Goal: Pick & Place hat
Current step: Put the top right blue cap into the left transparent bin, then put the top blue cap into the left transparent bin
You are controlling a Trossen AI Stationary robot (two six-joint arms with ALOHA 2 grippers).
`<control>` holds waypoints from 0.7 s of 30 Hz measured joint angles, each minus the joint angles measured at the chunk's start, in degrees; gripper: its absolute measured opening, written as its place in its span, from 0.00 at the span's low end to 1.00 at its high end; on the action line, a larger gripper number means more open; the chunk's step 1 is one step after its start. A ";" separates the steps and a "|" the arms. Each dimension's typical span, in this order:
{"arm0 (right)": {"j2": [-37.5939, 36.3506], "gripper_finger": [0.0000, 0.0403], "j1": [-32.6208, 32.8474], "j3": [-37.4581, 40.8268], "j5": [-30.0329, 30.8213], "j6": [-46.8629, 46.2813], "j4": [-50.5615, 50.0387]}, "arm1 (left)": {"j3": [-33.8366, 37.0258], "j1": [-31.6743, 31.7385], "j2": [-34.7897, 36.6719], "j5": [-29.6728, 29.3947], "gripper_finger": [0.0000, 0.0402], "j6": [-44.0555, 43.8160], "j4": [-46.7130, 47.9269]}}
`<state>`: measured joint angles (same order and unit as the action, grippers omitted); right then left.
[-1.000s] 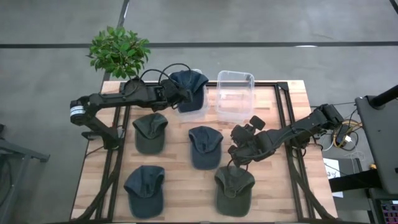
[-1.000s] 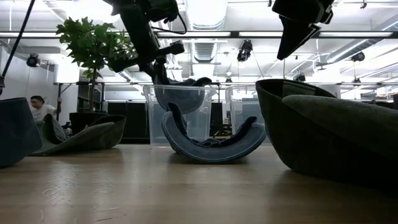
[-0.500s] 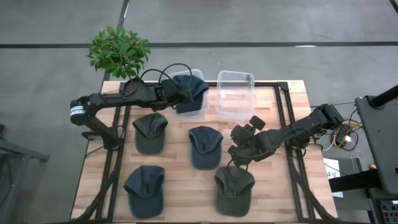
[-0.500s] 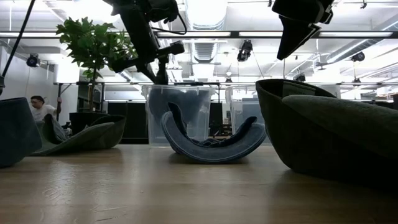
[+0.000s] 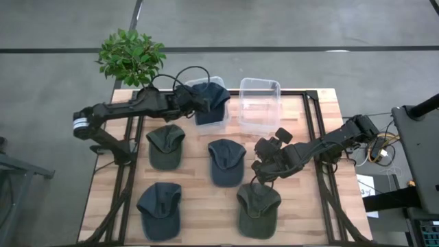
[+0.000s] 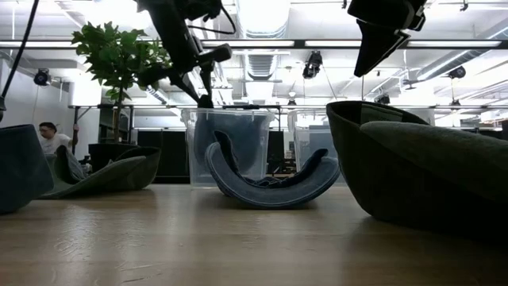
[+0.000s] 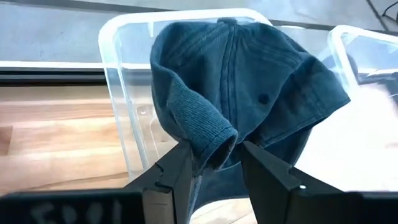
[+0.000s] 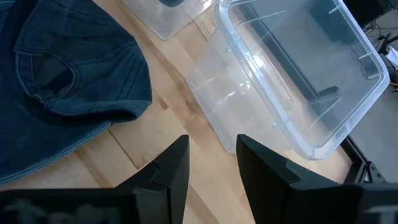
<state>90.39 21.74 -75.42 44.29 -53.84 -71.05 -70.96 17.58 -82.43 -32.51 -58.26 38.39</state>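
On the counter [image 5: 199, 206] four caps remain unplaced: two olive, two blue. The left bin [image 5: 209, 103], our landmark, holds one blue hat [image 5: 210, 95], and the empty bin [image 5: 259, 103] stands just beside it. We judge one placement nearly done. The left tool [image 7: 211, 163] sits just outside that bin, spread around the hat's back edge; a second ago the hat rode above the rim, now it sits lower. The right tool [image 8: 211, 165], spread and empty, waits near the empty bin.

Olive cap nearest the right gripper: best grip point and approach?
Take the olive cap by its crown, coming straight down. The right gripper hangs open just beyond the crown's far edge, and the domed fabric there bunches easily between the fingers; the flat brim, nearer the table's front, likely would not.
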 joint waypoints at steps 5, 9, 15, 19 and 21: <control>0.00 0.32 0.00 0.00 -0.64 0.03 -0.03 | 0.00 0.00 0.13 0.05 0.33 0.09 1.84; 0.00 0.32 0.01 0.00 -0.93 0.02 -0.02 | -0.06 0.03 0.86 0.07 0.33 0.09 1.75; 0.00 0.32 0.00 -0.02 -1.49 0.09 -0.06 | -4.06 -0.16 3.56 2.46 0.33 2.78 1.73; 0.00 0.32 0.00 -0.02 -4.12 1.38 -0.13 | -7.40 -2.83 5.76 10.06 0.33 11.77 1.66; 0.00 0.32 0.02 -0.02 -5.25 1.51 -0.11 | -8.07 -4.76 6.81 17.28 0.33 15.00 1.31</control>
<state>90.39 21.76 -75.44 39.04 -52.34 -71.16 -79.03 12.83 -75.63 -15.23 -43.25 39.70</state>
